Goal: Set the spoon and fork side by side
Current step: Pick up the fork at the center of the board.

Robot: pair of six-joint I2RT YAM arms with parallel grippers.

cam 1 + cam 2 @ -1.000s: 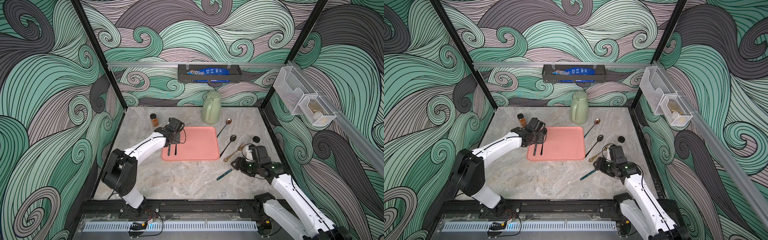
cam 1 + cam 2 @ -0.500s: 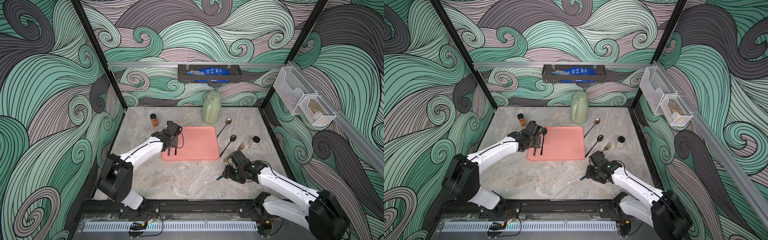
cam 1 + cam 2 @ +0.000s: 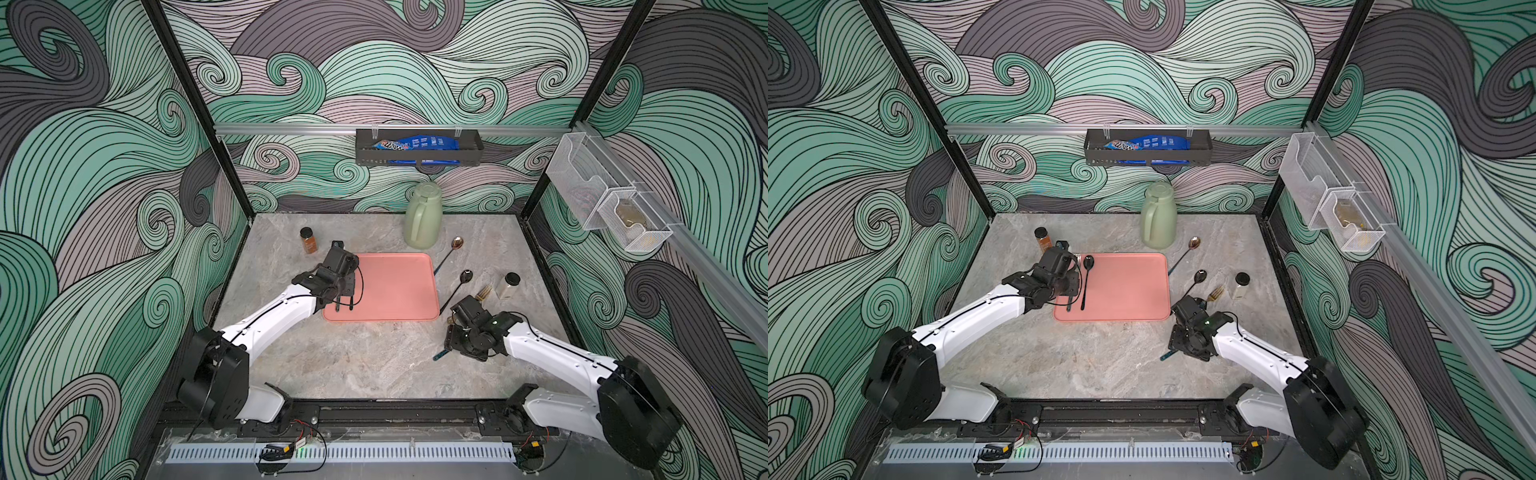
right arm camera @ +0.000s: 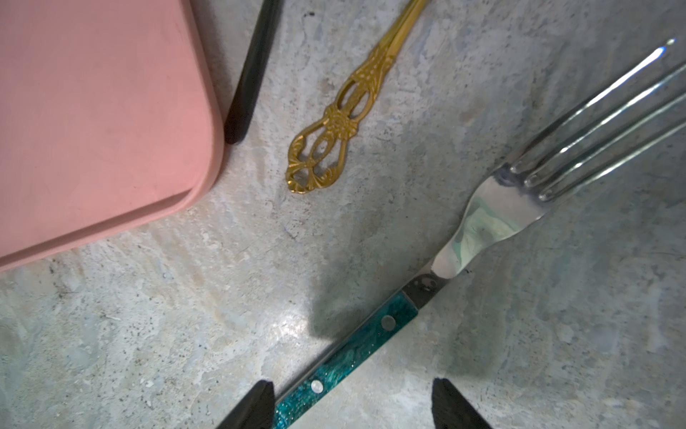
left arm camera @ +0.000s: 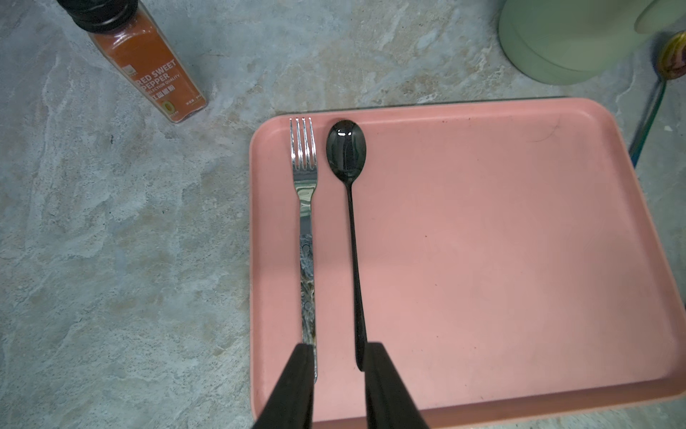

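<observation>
Marble tbl [image 3: 353, 365], wave-print walls [image 3: 374, 62]; fork [image 5: 306, 208], spoon [image 5: 347, 148] on tray [image 5: 519, 260].

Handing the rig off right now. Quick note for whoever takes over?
Left gripper: open, empty, over the handle ends of the fork and black spoon.
Right gripper: open, empty, over a teal-handled fork on the table.
Done: fork and spoon lie parallel, side by side, on the pink tray.
To do: probably close the right gripper on the teal-handled fork.
</observation>
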